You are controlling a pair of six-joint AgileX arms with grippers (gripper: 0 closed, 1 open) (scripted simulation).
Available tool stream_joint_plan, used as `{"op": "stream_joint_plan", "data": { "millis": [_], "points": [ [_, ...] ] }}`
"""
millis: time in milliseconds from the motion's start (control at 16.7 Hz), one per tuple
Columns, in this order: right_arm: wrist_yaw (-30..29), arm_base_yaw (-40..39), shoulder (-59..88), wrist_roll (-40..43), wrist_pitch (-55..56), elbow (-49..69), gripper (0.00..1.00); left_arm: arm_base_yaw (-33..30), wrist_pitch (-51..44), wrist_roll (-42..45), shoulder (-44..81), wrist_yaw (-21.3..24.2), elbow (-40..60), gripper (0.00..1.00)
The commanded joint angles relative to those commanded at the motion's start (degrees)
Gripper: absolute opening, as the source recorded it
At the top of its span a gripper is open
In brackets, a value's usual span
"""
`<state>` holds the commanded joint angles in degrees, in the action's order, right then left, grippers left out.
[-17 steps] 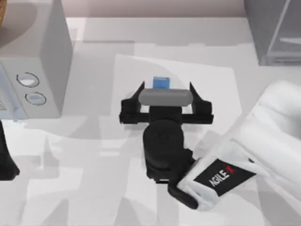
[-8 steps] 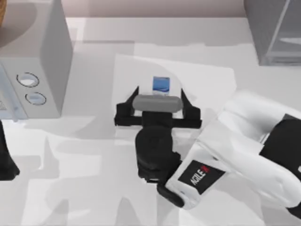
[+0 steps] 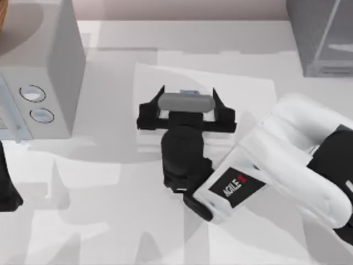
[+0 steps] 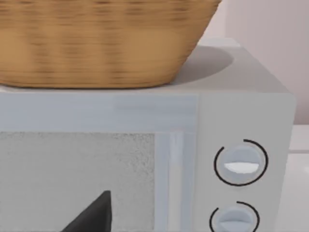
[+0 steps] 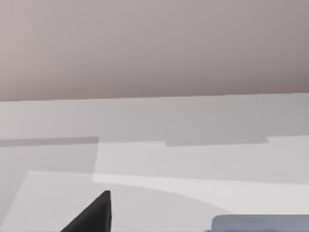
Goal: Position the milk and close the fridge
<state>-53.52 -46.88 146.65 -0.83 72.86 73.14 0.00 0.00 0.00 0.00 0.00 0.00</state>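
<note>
Pale tabletop (image 3: pixel 110 221) carried the milk (image 3: pixel 189 91) near its middle, well apart from the fridge (image 3: pixel 309 38) at the far right corner. Right end effector (image 3: pixel 188 95) hung over the carton, fingers spread either side, apparently reaching to grasp; next it must clamp. Left end effector (image 3: pixel 6 187) sat parked at the left edge, its state impossible to tell.

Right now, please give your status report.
Right pincer open, astride milk at table centre. Left arm parked by microwave. Fridge far right, path unobstructed.

woven wicker basket (image 4: pixel 96 43), glassy fridge (image 3: pixel 325 38)
</note>
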Motion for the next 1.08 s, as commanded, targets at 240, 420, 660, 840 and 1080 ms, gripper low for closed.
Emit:
{"op": "stream_joint_plan", "data": {
  "millis": [240,420,660,840,1080],
  "points": [
    [0.4,0.4,0.2,0.0,-0.4,0.7,1.00,0.0,0.0,0.0,0.0,0.0,0.0,1.00],
    [0.4,0.4,0.2,0.0,-0.4,0.7,0.85,0.0,0.0,0.0,0.0,0.0,0.0,1.00],
    [0.4,0.4,0.2,0.0,-0.4,0.7,0.55,0.0,0.0,0.0,0.0,0.0,0.0,1.00],
    [0.4,0.4,0.2,0.0,-0.4,0.7,0.32,0.0,0.0,0.0,0.0,0.0,0.0,1.00],
    [0.4,0.4,0.2,0.0,-0.4,0.7,0.02,0.0,0.0,0.0,0.0,0.0,0.0,1.00]
  ]
}}
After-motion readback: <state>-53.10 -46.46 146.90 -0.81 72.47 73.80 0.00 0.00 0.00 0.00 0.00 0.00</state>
